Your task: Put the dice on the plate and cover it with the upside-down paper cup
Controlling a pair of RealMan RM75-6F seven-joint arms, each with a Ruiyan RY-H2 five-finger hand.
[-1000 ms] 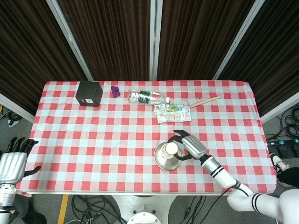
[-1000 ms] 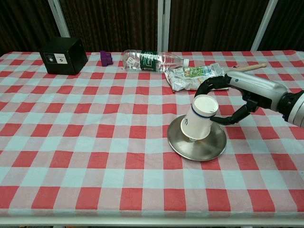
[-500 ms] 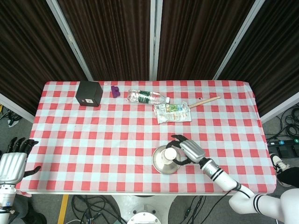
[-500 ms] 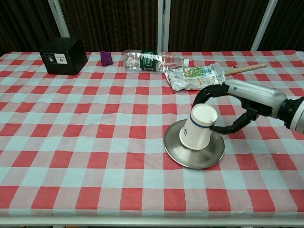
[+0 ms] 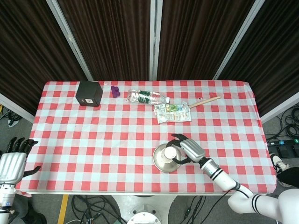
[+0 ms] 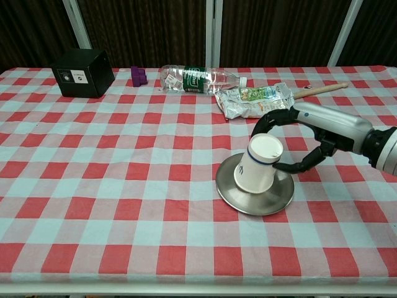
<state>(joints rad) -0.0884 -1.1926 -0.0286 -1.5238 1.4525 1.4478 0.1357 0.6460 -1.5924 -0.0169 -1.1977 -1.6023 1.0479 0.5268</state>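
An upside-down white paper cup (image 6: 258, 165) (image 5: 171, 153) stands tilted on the round metal plate (image 6: 254, 197) (image 5: 161, 159) near the table's front edge. My right hand (image 6: 298, 139) (image 5: 186, 149) grips the cup from its right side, fingers curved over the raised base and thumb at the blue band. The dice is hidden; I cannot tell whether it lies under the cup. My left hand (image 5: 13, 161) hangs off the table's left edge, fingers apart, holding nothing.
At the back stand a black box (image 6: 83, 72) and a small purple block (image 6: 136, 76). A plastic bottle (image 6: 197, 79), a crumpled snack wrapper (image 6: 253, 99) and a wooden stick (image 6: 319, 90) lie behind the plate.
The cup and plate slid a little toward the front edge, then shifted slightly back. The cup has lowered onto the plate, still tilted in my right hand. The left hand is unmoved.
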